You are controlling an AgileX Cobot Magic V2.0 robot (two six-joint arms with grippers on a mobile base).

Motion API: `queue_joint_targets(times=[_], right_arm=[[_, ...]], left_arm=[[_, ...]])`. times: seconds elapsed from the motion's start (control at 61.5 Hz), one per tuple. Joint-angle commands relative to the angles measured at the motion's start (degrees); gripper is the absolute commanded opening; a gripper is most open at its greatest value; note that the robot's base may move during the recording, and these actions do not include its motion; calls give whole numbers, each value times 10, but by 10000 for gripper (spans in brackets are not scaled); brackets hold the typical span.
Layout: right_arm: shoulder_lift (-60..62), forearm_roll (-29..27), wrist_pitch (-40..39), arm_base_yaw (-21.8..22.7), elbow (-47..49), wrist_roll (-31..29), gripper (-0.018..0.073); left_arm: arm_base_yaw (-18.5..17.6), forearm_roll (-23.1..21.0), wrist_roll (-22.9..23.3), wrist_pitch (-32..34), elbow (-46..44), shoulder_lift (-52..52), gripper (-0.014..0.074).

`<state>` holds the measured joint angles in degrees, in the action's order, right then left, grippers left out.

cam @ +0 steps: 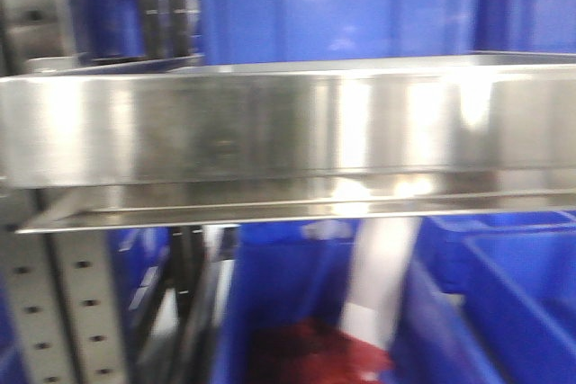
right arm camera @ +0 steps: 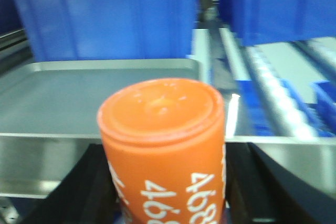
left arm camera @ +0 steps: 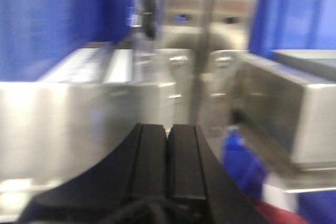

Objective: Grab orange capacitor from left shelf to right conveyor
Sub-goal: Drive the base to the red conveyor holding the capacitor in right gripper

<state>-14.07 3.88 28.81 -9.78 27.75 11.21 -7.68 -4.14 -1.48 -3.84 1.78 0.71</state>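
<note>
Exterior front-facing view, blurred: the left shelf spans the frame, its tall brushed-steel front lip facing the camera, carried on a perforated upright at lower left; blue bins stand above and below it, and something red lies in a lower bin. Left wrist-mounted view, also blurred: the left gripper shows its two black fingers pressed flat together with nothing between them, pointing towards steel shelving and blue bin walls. Right wrist-mounted view: the orange capacitor fills the foreground, clamped between the dark fingers of the right gripper, one on each side of it. Its long axis stands roughly upright in the frame, across the fingers, the flat round end cap on top and tilted towards the camera. White "4680" is readable on its side, upside down from this angle, with a second, cut-off print further left. The capacitor hangs before the front lip of a steel deck, on which a blue bin stands; a roller lane runs to the right.
</note>
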Motion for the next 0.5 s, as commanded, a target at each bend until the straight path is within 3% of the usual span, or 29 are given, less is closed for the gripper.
queue_joint_targets(times=[0.0, 0.488], right_arm=[[-5, 6, -47, 4, 16, -3, 109], [-5, 6, -47, 4, 16, -3, 109]], left_arm=[[-3, -1, 1, 52, -3, 7, -127], [-3, -1, 1, 52, -3, 7, -127]])
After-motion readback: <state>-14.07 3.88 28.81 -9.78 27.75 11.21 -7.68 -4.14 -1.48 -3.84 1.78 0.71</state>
